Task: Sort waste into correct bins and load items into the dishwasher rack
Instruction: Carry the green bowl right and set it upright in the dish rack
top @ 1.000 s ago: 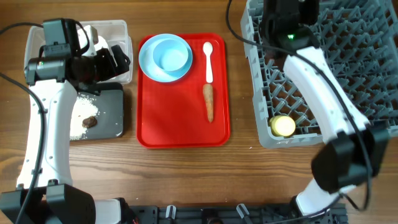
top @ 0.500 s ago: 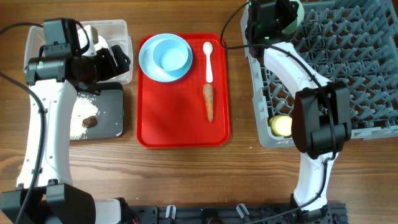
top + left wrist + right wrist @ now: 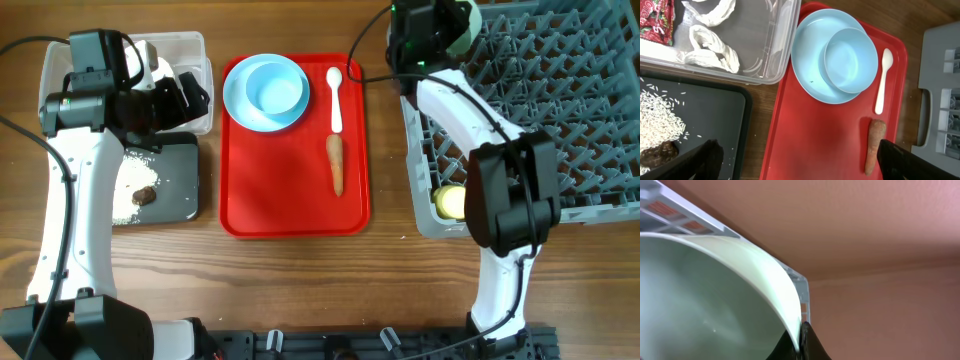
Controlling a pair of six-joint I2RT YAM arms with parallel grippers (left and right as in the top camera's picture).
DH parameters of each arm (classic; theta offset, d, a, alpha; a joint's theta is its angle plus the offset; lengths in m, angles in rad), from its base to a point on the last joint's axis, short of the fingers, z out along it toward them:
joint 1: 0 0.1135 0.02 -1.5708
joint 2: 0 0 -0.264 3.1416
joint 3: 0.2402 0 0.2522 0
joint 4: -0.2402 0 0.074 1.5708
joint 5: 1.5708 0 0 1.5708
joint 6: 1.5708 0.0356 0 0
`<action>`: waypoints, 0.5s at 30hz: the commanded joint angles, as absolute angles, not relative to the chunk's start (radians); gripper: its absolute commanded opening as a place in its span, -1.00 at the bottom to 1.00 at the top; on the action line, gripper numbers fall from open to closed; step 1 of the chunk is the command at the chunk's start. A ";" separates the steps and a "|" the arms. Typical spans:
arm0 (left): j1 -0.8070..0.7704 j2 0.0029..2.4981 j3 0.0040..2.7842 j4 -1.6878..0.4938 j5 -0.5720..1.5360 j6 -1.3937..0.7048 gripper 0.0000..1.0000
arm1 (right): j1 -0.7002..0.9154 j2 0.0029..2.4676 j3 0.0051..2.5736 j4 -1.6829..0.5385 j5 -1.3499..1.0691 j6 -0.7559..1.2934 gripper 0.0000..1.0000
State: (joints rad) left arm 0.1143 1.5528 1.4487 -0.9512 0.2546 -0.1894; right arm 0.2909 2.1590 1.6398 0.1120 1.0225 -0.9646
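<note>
My right gripper [image 3: 437,32] is shut on the rim of a pale blue-white bowl [image 3: 466,24] over the back left corner of the grey dishwasher rack [image 3: 560,120]. In the right wrist view the fingertips [image 3: 801,341] pinch the bowl's rim [image 3: 765,270]. My left gripper [image 3: 810,165] is open and empty above the clear tub. The light blue plate [image 3: 240,100] holds the second bowl [image 3: 275,88]. The white spoon [image 3: 335,98] and the carrot [image 3: 336,165] lie on the tray. The yellow cup [image 3: 452,202] sits in the rack's front left corner.
The clear tub [image 3: 775,55] holds the red wrapper [image 3: 655,20] and crumpled paper [image 3: 710,42]. The black tub [image 3: 720,115] holds rice grains [image 3: 660,115] and the brown lump [image 3: 657,152]. The red tray [image 3: 290,190] lies between the tubs and the rack.
My right arm has swung left with the bowl to the rack's back left corner. The left arm has not moved.
</note>
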 commanded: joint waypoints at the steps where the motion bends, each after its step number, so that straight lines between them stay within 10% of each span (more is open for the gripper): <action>1: 0.117 1.558 1.457 -0.952 0.249 -0.188 1.00 | 0.297 2.173 1.642 0.111 1.031 -0.969 -0.91; 15: 0.117 1.558 1.457 -0.952 0.249 -0.188 1.00 | 0.289 2.197 1.642 0.112 1.008 -0.965 -0.91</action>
State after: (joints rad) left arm 0.1143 1.5528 1.4487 -0.9512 0.2546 -0.1894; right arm 0.2909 2.1593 1.6398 0.1123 1.0252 -0.9672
